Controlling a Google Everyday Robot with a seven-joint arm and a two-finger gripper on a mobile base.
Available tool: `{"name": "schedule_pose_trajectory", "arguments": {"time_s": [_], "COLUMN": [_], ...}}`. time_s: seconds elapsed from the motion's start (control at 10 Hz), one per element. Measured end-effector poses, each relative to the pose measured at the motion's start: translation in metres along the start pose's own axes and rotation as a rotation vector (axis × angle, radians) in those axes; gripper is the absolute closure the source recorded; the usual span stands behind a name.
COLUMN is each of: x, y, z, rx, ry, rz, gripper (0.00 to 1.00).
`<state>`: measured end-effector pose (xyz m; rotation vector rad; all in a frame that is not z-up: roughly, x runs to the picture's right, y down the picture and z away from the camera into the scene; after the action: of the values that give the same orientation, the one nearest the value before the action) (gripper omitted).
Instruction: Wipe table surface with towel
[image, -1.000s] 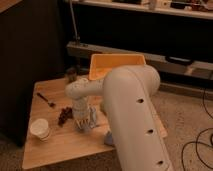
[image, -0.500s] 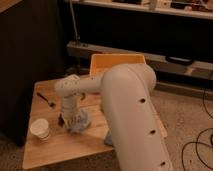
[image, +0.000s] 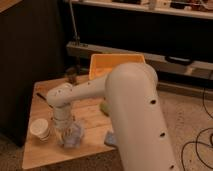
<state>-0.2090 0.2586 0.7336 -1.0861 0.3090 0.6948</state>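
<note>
camera view: gripper (image: 68, 134) down on crumpled pale blue-grey towel (image: 73, 136) at front of light wooden worktop (image: 90, 112); jaws' state cannot tell. white paper cup (image: 40, 129) just beside towel, left: sweep that way likely knocks it over. no readable writing or brands.

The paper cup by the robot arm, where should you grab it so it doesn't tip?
Grip the paper cup around its side wall, below the rim, coming in level from the front-left table edge. It stands upright with its round mouth up, so its sides offer opposite faces. The gripper sits just right of it on the towel, blocking that side.
</note>
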Motion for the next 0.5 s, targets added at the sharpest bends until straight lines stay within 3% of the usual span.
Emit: {"name": "schedule_pose_trajectory", "arguments": {"time_s": [0.3, 0.5], "x": [0.043, 0.067], "y": [-0.023, -0.057], "z": [0.004, 0.000], "rx": [-0.004, 0.007], "ry": [0.038, 0.047], "rz": [0.041, 0.115], "gripper": [1.00, 1.00]}}
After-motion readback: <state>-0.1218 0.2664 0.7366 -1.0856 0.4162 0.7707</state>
